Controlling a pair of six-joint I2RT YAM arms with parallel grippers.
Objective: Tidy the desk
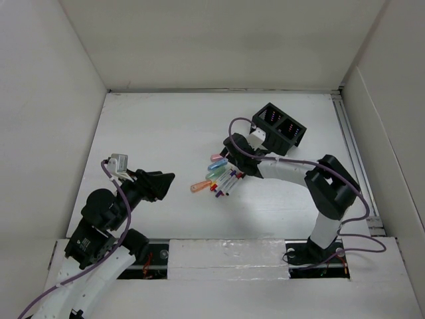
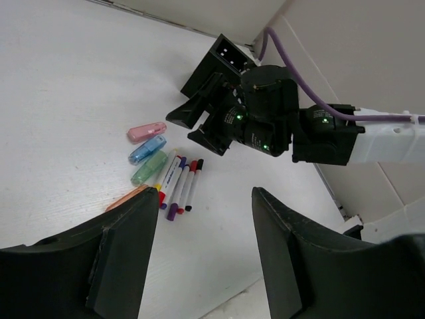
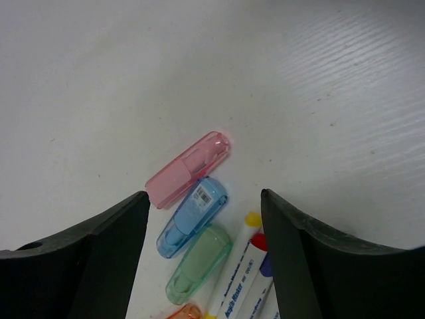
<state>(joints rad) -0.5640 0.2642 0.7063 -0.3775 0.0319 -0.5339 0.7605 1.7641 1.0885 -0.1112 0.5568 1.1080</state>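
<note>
Large flat white matte desk, flooring the white-panelled enclosure, with thin metal rail along its right edge. Black plastic two-compartment organizer box standing right of centre, toward the far wall. Right gripper low over the pen cluster, jaws spread wide, holding nothing. Left gripper near left, jaws equally wide, empty. White-barrelled markers side by side; pink translucent highlighter, blue highlighter and green highlighter in a row just beside them.

White marker: "Acrylic Marker", blurry; blue case: barcode label.
</note>
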